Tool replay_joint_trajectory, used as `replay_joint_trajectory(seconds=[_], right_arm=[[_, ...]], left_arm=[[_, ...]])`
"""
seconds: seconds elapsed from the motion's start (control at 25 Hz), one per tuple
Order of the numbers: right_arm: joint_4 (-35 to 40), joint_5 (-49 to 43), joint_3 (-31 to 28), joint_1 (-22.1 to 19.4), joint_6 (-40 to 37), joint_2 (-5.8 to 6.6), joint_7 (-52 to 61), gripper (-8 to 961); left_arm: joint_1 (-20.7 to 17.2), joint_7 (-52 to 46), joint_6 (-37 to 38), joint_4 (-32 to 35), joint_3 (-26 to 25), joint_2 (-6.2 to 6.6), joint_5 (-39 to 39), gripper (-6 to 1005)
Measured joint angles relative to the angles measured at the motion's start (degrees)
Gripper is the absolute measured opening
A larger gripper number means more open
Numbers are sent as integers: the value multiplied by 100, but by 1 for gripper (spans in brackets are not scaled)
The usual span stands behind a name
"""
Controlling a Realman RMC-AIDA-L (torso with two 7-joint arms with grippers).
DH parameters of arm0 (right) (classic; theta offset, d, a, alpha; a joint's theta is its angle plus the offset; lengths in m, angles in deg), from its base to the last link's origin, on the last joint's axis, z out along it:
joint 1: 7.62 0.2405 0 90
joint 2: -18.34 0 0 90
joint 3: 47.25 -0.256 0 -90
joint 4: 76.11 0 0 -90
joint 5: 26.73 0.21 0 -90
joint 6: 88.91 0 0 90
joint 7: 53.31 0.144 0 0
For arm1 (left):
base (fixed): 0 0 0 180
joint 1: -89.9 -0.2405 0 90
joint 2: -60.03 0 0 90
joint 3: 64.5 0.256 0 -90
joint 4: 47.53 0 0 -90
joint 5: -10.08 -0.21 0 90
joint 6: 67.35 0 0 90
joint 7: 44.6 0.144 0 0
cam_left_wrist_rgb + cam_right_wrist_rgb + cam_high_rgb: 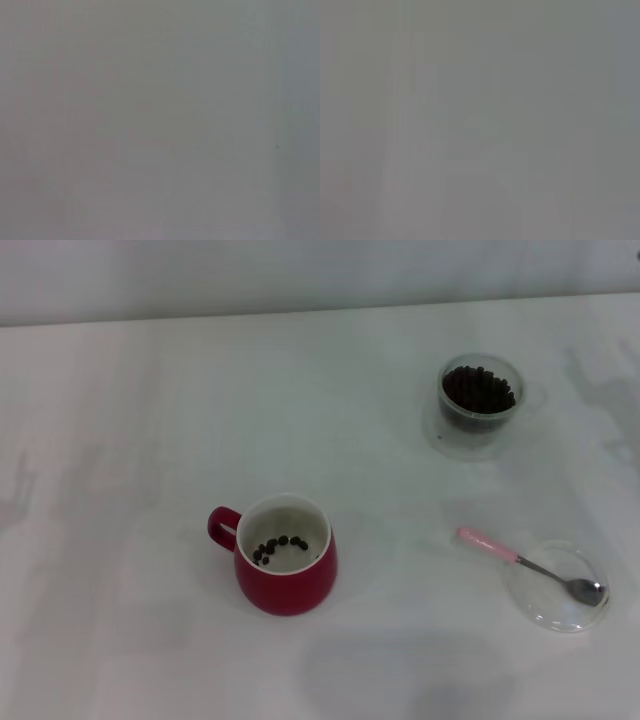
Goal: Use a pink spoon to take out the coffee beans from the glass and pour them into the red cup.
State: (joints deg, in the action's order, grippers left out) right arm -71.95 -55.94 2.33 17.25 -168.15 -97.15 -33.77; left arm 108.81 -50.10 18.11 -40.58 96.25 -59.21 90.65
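The red cup (285, 558) stands near the middle of the white table, handle to the left, with several coffee beans (279, 546) on its white bottom. The glass (479, 404) stands at the back right, filled with a heap of dark coffee beans (479, 390). The pink spoon (530, 564) lies at the right, its metal bowl resting in a flat clear dish (560, 587) and its pink handle pointing left onto the table. Neither gripper shows in the head view. Both wrist views show only a blank grey surface.
The white table (150, 440) meets a pale wall along the back edge. A faint shadow lies on the table near the front edge, right of the red cup.
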Motion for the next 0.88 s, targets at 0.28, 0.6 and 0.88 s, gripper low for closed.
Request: replay_joint_trajectory(seconds=[0.28,0.6,0.88], right_arm=[[-44,6,33,49,805,0,-290,844],[-73,12,64,92,1092,0,-313,844],[-102,19,81,141,1483,-10,-327,844]], left_arm=[[-2,-22,-87,-3,-8,-5,62,726],[87,-26,-219,-7,-9,2,84,726],[229,-29,-505,-1,-8,4,161,726]])
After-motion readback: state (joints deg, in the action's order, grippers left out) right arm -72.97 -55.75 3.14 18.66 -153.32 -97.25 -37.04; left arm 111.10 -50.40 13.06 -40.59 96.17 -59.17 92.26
